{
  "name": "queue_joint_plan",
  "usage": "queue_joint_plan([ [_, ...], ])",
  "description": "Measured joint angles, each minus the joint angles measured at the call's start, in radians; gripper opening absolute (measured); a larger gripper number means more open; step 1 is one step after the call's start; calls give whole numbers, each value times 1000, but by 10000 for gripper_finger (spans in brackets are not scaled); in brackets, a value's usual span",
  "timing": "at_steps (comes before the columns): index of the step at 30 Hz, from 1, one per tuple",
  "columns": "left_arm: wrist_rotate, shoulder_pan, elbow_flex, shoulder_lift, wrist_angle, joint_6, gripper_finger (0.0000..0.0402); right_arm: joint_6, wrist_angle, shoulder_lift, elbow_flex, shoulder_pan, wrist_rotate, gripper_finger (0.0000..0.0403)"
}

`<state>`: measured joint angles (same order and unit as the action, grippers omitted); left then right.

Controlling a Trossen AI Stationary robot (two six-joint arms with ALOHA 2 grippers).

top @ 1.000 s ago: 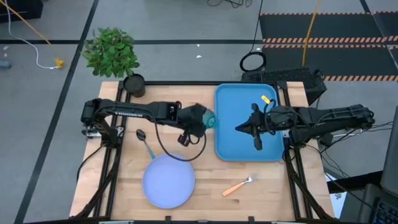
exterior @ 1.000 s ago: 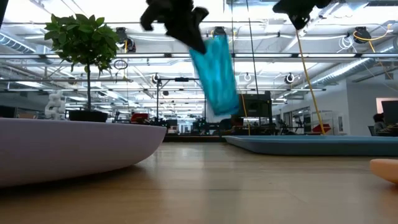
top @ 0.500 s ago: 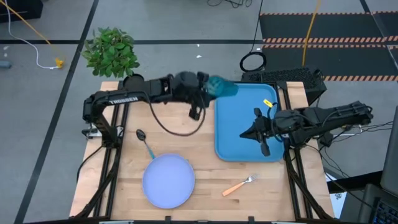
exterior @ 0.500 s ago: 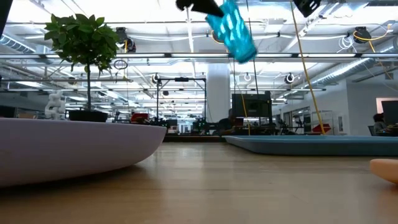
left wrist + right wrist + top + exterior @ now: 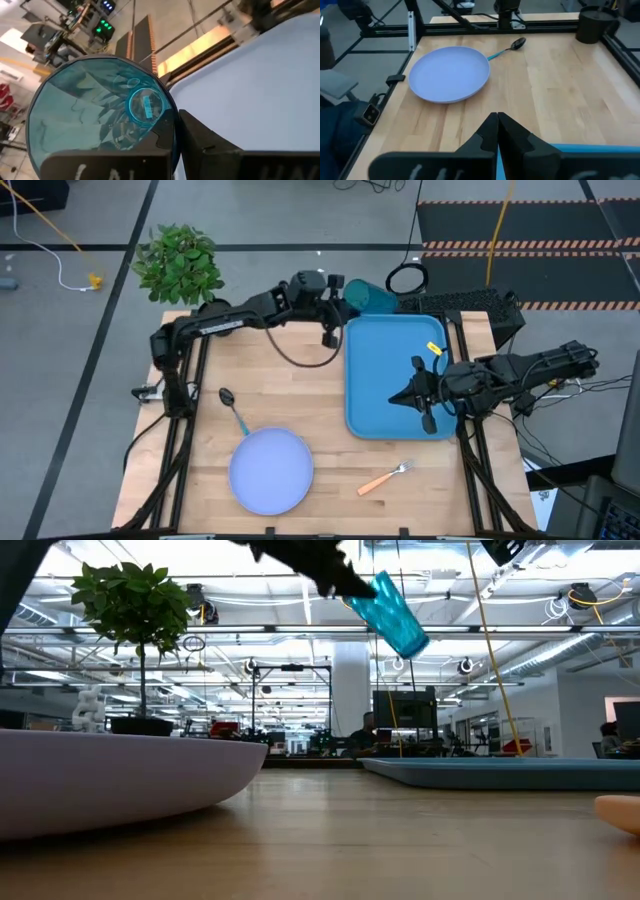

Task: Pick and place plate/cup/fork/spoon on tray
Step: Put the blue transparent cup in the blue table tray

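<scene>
cup (image 5: 368, 296) aloft, tilted, clamped in left tool (image 5: 340, 292) over the tray's (image 5: 385, 400) far corner.
right tool (image 5: 424, 395) pinched shut, empty, above tray's near right part. plate (image 5: 270, 471), spoon (image 5: 233, 409), fork (image 5: 385, 478) lie on the counter (image 5: 290, 390).

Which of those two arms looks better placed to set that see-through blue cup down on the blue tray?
The left: its tool already grips the translucent teal cup aloft by the bright blue rectangular tray's far edge. The right tool hangs shut and empty.

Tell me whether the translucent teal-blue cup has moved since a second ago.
Yes. The translucent teal-blue cup, held by the left gripper, went from the bright blue rectangular tray's left edge to beyond its far corner.
</scene>
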<state>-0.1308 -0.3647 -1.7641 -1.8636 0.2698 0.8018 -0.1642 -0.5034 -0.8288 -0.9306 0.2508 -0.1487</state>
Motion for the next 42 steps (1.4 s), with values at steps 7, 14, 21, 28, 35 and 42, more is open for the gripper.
queue_joint_plan([
  [7,0,-53,-156,-161,146,-17,8,0,-5,0,0,0,-9,0],
  [14,2,-90,-339,-309,360,-36,17,0,-34,0,0,0,-8,0],
  [21,-1,-82,-349,-361,418,-14,13,-6,-55,0,0,0,-8,0],
  [28,0,-78,-349,-361,484,-3,18,-6,-49,0,0,0,-8,0],
  [35,-8,-77,-289,-361,429,7,17,-7,-47,0,0,0,-8,0],
  [42,-2,-77,-241,-361,363,35,43,-7,-47,0,0,0,-8,0],
])
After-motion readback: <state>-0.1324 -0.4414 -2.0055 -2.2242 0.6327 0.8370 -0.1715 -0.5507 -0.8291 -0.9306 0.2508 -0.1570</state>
